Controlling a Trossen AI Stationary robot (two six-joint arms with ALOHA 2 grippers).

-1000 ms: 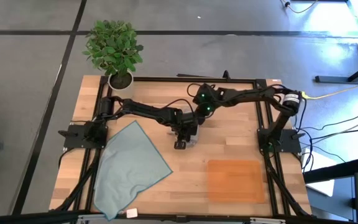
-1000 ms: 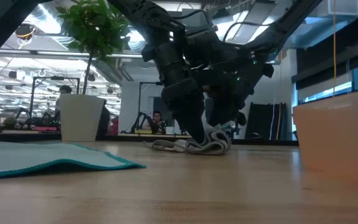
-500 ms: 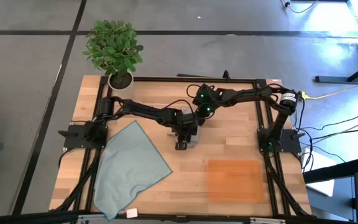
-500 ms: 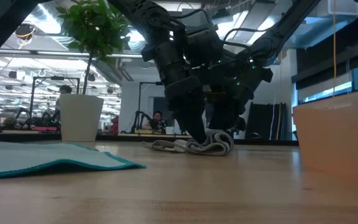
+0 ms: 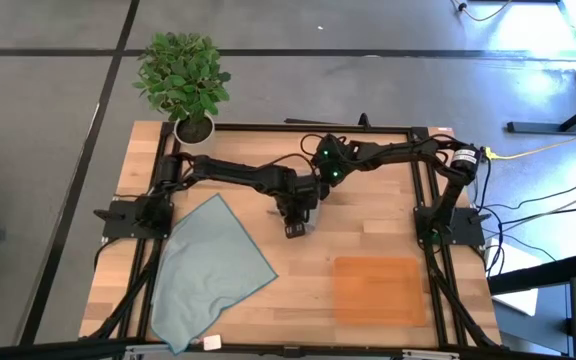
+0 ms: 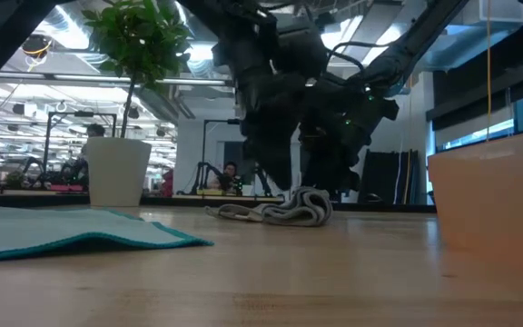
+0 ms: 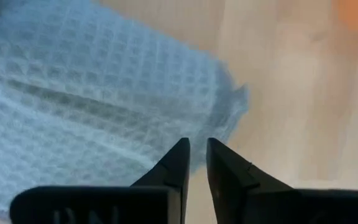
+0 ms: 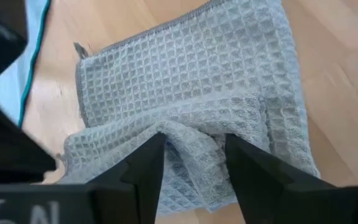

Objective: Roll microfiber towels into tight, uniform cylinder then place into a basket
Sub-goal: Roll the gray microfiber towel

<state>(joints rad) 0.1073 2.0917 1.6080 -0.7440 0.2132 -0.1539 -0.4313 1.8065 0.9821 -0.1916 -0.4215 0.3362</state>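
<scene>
2 end effectors meet over the grey waffle towel (image 8: 191,118) at mid-worktop, both with fingers apart and gripping nothing.

The left end effector (image 7: 196,160) hangs just past that towel's edge, its fingers a narrow slit apart. The right end effector (image 8: 194,165) stands with fingers spread to either side of a raised fold, cloth between them but not pinched. The bundle lies loose and uneven on the worktop (image 5: 368,220), likely set down so the roll can be re-gripped and tightened. A 2nd, pale blue towel (image 5: 211,268) lies spread flat near the left arm's base, awaiting its turn. The orange basket (image 5: 379,290) sits well apart toward the right arm's side, holding no towel.
</scene>
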